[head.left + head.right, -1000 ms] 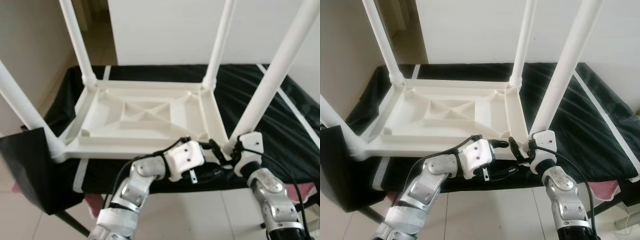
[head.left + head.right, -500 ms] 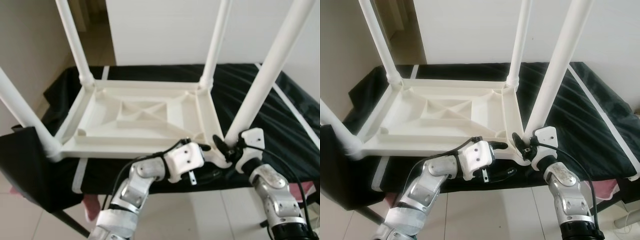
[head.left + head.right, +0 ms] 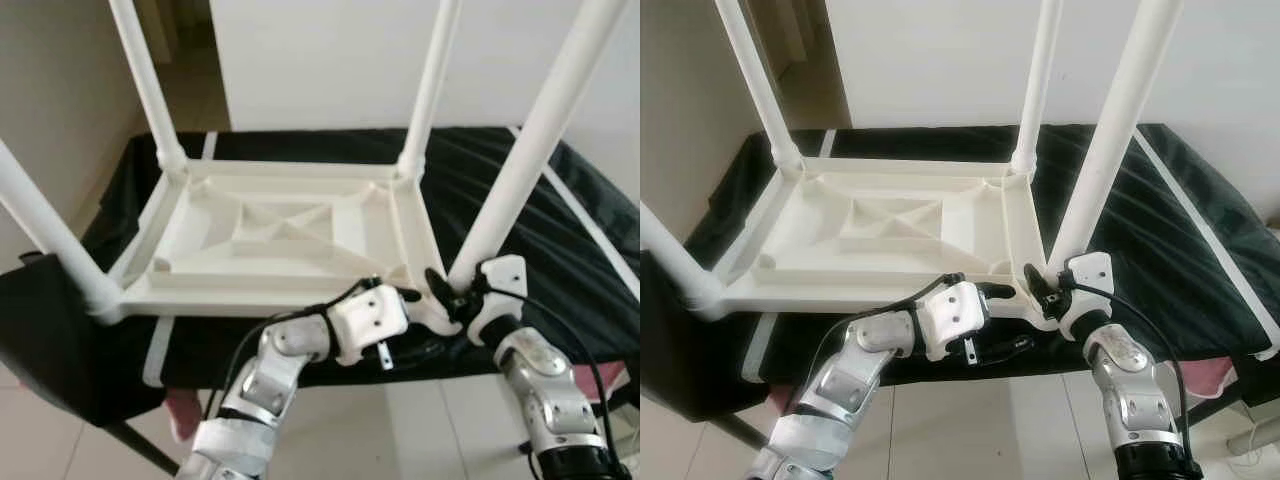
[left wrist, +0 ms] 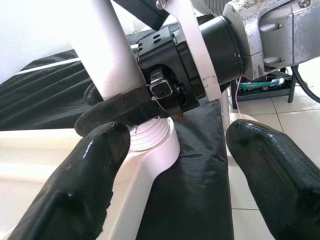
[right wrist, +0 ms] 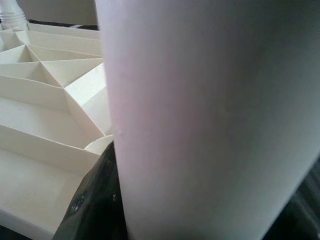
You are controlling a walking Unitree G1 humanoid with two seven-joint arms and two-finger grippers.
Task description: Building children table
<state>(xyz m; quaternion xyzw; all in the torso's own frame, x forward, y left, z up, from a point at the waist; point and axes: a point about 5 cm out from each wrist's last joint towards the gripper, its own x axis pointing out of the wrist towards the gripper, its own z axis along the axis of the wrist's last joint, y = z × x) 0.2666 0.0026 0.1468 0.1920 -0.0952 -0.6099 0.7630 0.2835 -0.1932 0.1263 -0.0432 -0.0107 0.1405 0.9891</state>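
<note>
Left wrist view showed the right gripper [image 4: 127,107] clamped on the stiff, smooth near-right table leg [image 4: 112,55] at its socket, left gripper [image 4: 170,165] spread apart

right gripper [image 3: 1043,287] apparently clamped; left gripper [image 4: 172,172] spread.

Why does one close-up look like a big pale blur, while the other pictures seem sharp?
In the right wrist view the white table leg stands so close to the lens that it is soft and featureless, with the ribbed tabletop underside sharper behind it. In the left wrist view the left tool's black fingers are near and slightly soft. The head views are evenly daylit, with no strong glare.
</note>
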